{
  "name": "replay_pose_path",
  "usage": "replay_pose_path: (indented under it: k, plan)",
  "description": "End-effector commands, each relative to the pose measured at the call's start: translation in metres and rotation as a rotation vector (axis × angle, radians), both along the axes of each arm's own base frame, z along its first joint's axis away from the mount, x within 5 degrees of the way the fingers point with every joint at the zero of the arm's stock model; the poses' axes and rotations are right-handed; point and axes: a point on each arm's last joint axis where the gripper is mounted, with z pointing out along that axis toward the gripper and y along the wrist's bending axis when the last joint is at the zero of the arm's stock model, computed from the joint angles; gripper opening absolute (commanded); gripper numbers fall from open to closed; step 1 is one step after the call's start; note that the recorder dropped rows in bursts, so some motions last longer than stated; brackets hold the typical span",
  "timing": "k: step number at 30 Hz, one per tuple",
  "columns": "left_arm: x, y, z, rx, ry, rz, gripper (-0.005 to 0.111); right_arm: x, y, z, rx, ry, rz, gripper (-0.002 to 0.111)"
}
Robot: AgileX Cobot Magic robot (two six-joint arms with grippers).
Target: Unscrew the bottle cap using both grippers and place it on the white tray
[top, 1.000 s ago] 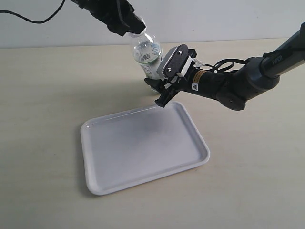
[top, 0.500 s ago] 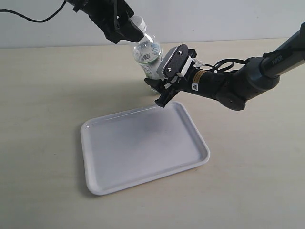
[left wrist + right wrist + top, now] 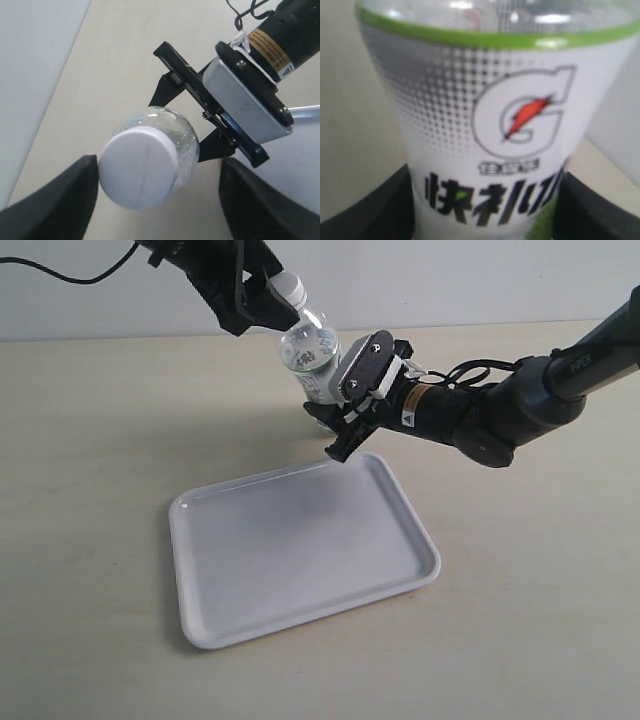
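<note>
Beige table (image 3: 100, 440) w/ white tray (image 3: 300, 550) on it.

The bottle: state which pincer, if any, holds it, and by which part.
The right pincer holds the bottle by its labelled body; the left pincer stands open around the bottle cap.

1. It was a robotics lab test bench.
2. Two black robot arms, the left arm (image 3: 215, 275) and the right arm (image 3: 520, 405), reached over a bare pale table (image 3: 90, 440).
3. A plain white wall (image 3: 450, 280) stood behind, with a loose black cable (image 3: 62, 282) trailing across it.
</note>
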Motion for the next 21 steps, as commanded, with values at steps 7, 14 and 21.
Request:
replay_pose_path:
  k: [7, 14, 21]
  plan:
    - [-0.0013, -0.0014, 0.0041, 0.002, -0.014, -0.009, 0.066, 0.0026, -0.0013, 0.0036, -0.004, -0.022, 0.004, 0.000]
    - [-0.0015, -0.0015, 0.0042, -0.004, -0.004, -0.001, 0.066, 0.0027, -0.0012, 0.0040, -0.017, -0.038, 0.011, 0.000]
    - [-0.0027, -0.0015, 0.0036, 0.000, 0.007, -0.009, 0.066, 0.0030, -0.0013, 0.0053, -0.013, -0.058, 0.008, 0.000]
